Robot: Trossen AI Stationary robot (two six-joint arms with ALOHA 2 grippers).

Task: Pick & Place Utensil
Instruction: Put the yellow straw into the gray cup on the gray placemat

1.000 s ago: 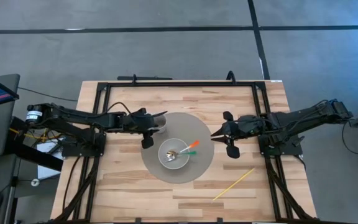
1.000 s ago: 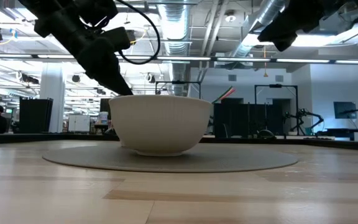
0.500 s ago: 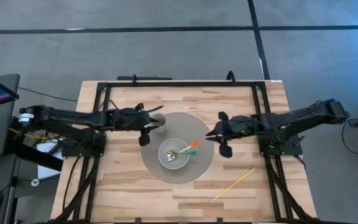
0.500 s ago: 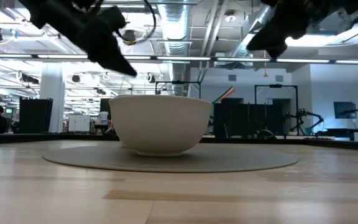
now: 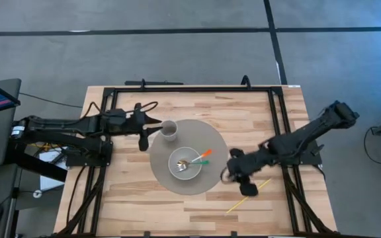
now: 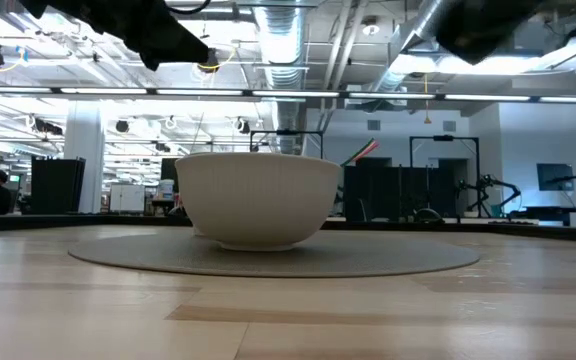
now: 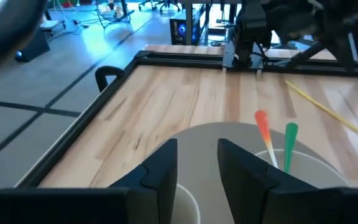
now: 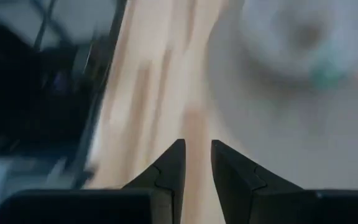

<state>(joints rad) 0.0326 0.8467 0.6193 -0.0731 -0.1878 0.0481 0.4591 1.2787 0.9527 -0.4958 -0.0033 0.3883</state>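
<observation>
Table [image 5: 190, 205]: right gripper [image 5: 238, 180], parted, has swung toward yellow stick [image 5: 249, 196]; left gripper [image 5: 141, 129] withdrew, parted.

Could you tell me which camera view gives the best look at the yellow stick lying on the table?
The high view: it shows the whole yellow stick lying diagonally on the wood, off the grey mat, just beside the right pincer. The left wrist view catches only part of it, far off. The low view does not show it, and the right wrist view is too blurred to tell.

The high view looks straight down on the whole table [image 5: 144, 198]; the low view sits at its surface, close to the bowl [image 6: 256, 198], facing the room. Each wrist view looks forward past its own fingers [image 7: 163, 171], and the left one shares that bowl, here at 5 o'clock.
</observation>
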